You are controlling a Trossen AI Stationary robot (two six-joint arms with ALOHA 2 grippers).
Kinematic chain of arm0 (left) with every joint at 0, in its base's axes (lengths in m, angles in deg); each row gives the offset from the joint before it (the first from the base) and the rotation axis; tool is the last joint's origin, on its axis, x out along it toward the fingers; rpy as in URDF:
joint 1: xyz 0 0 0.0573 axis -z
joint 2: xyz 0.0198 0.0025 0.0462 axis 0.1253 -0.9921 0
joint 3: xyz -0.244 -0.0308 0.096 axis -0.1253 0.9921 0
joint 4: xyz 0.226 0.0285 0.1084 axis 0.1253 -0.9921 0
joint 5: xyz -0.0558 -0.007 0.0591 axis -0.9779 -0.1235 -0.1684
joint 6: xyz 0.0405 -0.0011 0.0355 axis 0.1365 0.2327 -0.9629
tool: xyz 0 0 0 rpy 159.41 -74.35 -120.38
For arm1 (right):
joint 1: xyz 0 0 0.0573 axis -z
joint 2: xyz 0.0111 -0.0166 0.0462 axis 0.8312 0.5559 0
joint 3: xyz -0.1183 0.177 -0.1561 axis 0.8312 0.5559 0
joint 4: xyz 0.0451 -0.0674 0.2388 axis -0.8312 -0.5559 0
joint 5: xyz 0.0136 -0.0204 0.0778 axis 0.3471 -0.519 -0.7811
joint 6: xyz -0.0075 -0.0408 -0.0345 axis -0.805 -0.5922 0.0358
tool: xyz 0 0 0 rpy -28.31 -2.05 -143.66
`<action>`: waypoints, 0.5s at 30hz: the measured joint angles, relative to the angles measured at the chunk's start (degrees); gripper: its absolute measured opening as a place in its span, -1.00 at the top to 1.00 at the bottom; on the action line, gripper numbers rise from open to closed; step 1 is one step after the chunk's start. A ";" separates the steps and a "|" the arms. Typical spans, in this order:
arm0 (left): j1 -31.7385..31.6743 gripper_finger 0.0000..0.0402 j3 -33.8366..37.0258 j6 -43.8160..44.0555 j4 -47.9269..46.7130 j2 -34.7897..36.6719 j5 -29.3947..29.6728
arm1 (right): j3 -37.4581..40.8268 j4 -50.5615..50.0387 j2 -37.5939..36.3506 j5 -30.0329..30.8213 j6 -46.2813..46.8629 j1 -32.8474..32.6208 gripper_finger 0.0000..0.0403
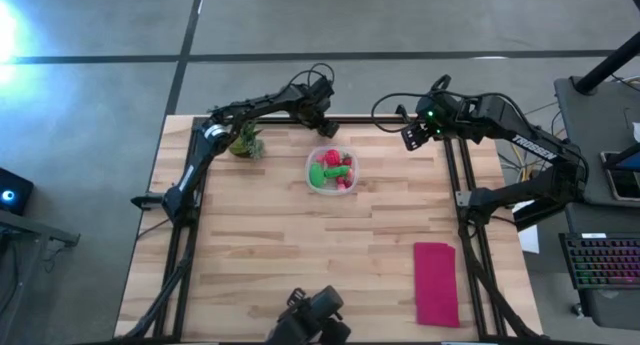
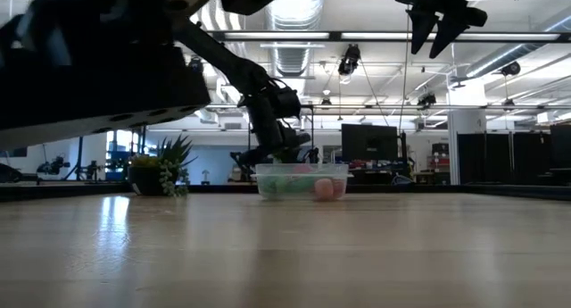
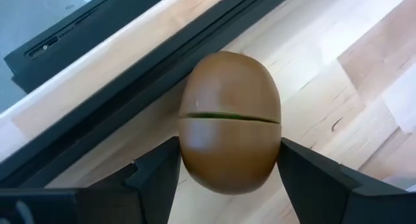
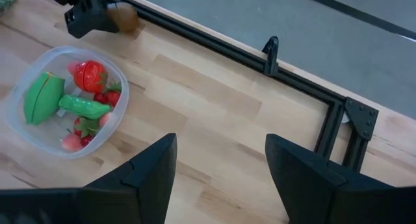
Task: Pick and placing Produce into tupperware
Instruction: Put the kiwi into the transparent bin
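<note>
Tub holds fruit; 1 brown piece in the left gripper

The tupperware (image 4: 62, 100) holds 2 green pieces (image 4: 43, 97) and red strawberries (image 4: 90, 75). Left gripper (image 3: 229, 175) clamps the brown fruit (image 3: 229, 120) beyond it; right gripper (image 4: 220, 165) hangs apart.

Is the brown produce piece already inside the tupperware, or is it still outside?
Outside. The left gripper holds the brown piece near the table's far edge, beside the tupperware.

Overhead camera looks straight down; a table-height camera faces level across. Wrist cameras look down past their fingers. All but the close-up left wrist view show the tupperware (image 1: 331, 171).
</note>
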 joint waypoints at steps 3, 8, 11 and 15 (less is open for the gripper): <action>0.23 -0.16 0.00 -0.43 2.08 0.00 -0.07 | 0.00 0.00 0.00 0.00 0.20 0.00 -0.13; 0.75 -0.16 -0.90 -2.00 1.37 0.00 0.11 | 0.00 -0.01 0.00 0.00 0.62 0.00 -0.13; 1.38 -0.16 -2.39 -3.52 0.40 0.02 0.11 | 0.00 -0.02 0.00 0.00 0.66 0.00 -0.13; 1.94 -0.16 -3.15 -5.92 0.54 0.02 0.08 | 0.00 -0.01 0.00 0.00 0.69 0.00 -0.13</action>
